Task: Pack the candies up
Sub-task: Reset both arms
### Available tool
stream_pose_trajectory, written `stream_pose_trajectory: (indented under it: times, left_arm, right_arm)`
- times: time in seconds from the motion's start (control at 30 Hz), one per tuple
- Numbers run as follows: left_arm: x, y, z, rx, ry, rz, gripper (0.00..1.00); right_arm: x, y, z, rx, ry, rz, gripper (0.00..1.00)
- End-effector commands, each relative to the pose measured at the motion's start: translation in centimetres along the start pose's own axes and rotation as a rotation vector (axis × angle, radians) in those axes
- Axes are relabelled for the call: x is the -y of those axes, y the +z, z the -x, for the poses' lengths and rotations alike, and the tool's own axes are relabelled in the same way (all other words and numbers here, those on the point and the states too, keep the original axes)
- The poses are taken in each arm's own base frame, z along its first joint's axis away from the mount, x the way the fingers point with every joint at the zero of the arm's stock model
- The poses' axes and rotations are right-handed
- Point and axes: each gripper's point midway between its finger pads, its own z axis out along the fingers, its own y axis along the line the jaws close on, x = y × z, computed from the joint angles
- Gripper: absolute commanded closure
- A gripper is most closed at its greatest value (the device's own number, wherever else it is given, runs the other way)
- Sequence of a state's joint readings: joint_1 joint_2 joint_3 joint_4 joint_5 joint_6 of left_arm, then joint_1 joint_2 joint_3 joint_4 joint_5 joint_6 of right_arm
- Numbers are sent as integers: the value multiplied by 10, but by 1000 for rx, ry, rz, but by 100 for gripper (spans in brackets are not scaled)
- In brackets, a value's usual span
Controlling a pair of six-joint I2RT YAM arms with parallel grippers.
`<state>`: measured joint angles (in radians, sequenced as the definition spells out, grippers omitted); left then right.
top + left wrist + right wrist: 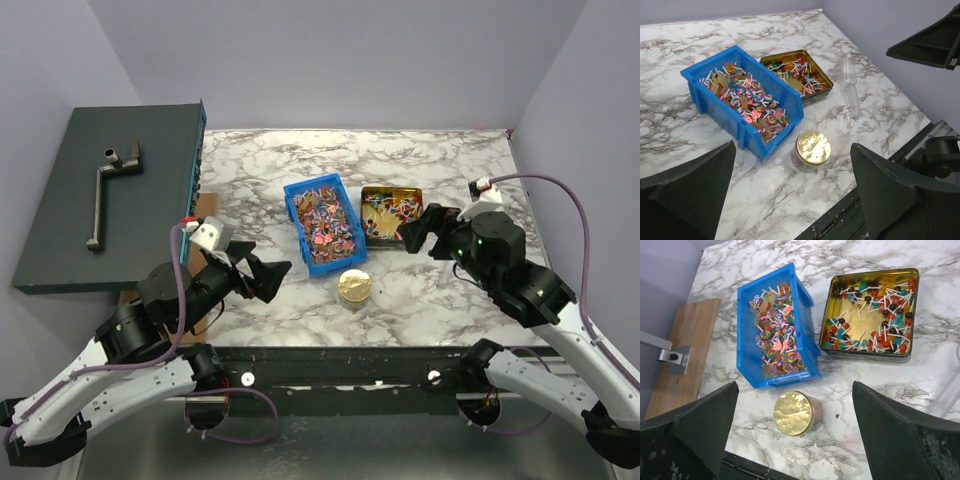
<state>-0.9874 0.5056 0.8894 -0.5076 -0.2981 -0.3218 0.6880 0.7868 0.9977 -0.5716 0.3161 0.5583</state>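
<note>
A blue bin [725, 117] of candies [747, 97] stands beside a gold tin [817, 95], with a gold-lidded jar [811, 149] near its corner.

Soft, even light on all my feeds.
I see short faint shadows on the desk [420, 165], a bright glare on the gold lid [813, 147], and my wrist views sharp mid-frame.

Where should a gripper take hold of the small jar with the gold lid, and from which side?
Probably grip the jar across its round lid rim, coming straight down: it stands upright, lid up. Close on it from left and right, since the blue bin sits close behind it.
</note>
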Motion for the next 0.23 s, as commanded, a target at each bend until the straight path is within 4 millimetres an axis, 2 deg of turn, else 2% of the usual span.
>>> stream_pose_trajectory:
  times: [0.0, 0.2]
  left_arm:
    - [0, -9, 3, 22, -44, -11, 1]
    - [1, -9, 4, 24, -43, -16, 1]
  right_arm:
    - [-12, -16, 8, 2, -17, 77, 0]
    - [-22, -17, 5, -25, -34, 129, 0]
